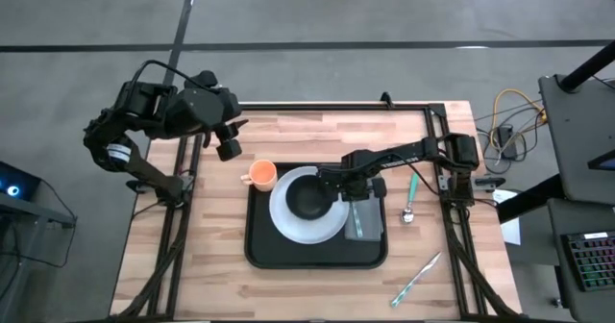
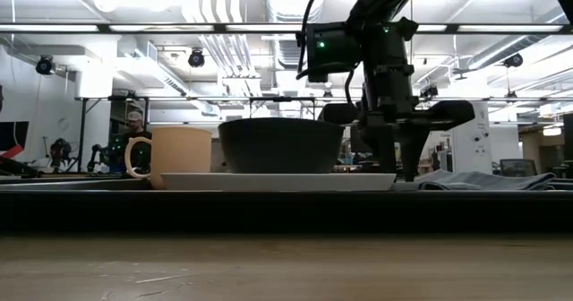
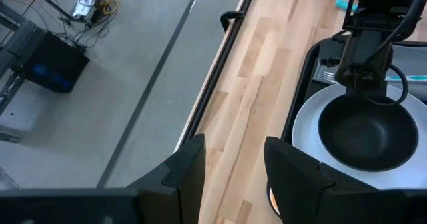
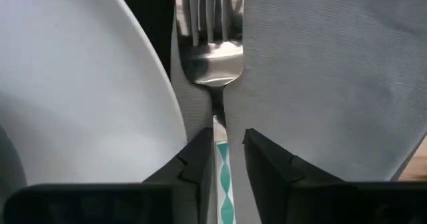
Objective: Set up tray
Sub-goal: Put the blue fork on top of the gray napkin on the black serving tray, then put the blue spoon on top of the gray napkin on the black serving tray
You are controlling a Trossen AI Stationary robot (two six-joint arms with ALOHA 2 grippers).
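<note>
The black tray (image 1: 317, 258) lies mid-table. It holds a white plate (image 1: 288, 222) with a black bowl (image 1: 307, 198) on it, and to the plate's right a grey cloth (image 1: 372, 222). A fork (image 4: 212, 44) with a teal-patterned handle lies flat on the cloth. My right gripper (image 4: 227, 141) points down over the fork and is open, one finger on each side of the handle. A peach mug (image 1: 261, 175) stands at the tray's far left corner. My left gripper (image 3: 233, 151) hangs open with nothing between its fingers, high over the table's far left. My right gripper straddles the fork's handle (image 4: 223, 167) just behind the neck, coming from above. A gap shows between one finger (image 4: 263, 154) and the handle. I cannot tell whether the other finger touches it. The fork rests flat on the cloth.
A spoon (image 1: 411, 196) with a teal handle lies on the bare wood to the right of the tray. A knife (image 1: 415, 280) lies toward the near right corner. Bare wood stretches left of the tray.
</note>
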